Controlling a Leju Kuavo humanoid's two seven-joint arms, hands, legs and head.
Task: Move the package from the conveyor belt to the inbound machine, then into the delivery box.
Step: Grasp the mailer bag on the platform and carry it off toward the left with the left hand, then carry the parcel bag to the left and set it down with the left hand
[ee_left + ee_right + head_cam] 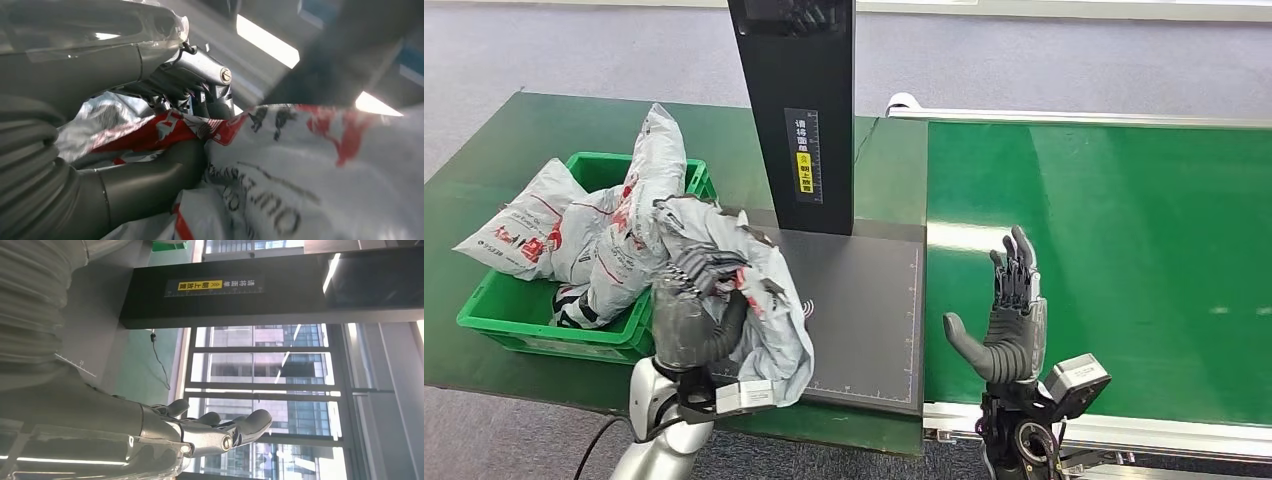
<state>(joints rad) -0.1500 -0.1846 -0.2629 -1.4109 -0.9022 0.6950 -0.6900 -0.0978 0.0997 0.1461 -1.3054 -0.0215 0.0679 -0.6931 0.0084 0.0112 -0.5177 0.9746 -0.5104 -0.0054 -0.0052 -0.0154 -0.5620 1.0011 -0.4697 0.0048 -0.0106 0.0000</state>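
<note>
two broad green surfaces take up most of the room here: the conveyor belt [1114, 250] on the right, and a green worktop [484, 170] on the left. between them sits the inbound machine [864, 300], a flat dark scanning plate with a tall black post [799, 110] rising from its far edge; the post carries a ruler strip and a small yellow label. on the worktop stands the green delivery box [494, 320], heaped with grey-and-red mailer bags [584, 235], one of them sticking up tall above the rest. the package [764, 300], a crumpled grey plastic mailer with red print, is gripped in the left hand [699, 300], over the left edge of the scanning plate and right beside the box's near corner; in the left wrist view the thick thumb [150, 185] and the dark fingers [210, 90] are clamped on the bag's folds. over the near edge of the belt the right hand [1009, 310] is raised upright, fingers straight and thumb spread out, with nothing in it.
</note>
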